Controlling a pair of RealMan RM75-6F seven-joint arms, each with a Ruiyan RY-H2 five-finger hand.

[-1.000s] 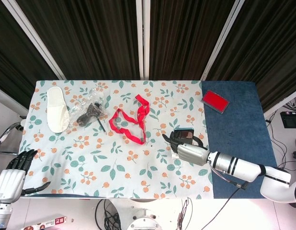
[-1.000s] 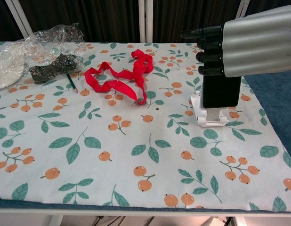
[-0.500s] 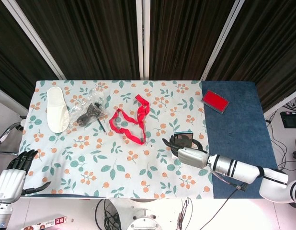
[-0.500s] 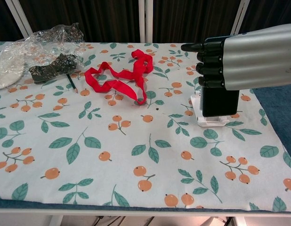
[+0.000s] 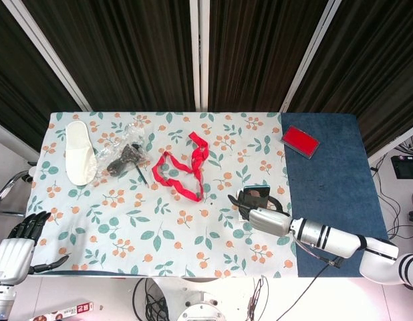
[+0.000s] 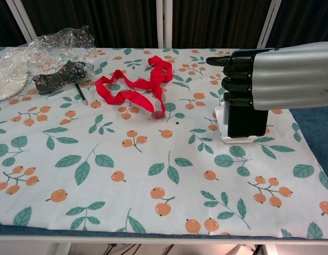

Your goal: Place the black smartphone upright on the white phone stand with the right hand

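Gripping the black smartphone from the side, the silver right hand is seen with fingers wrapped round it, its lower edge seated upright in the white phone stand on the floral tabletop. If released carelessly, the phone could be tipped over.

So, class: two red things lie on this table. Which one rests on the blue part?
The flat red rectangular pad, far right on the blue mat; the red ribbon lies on the floral cloth.
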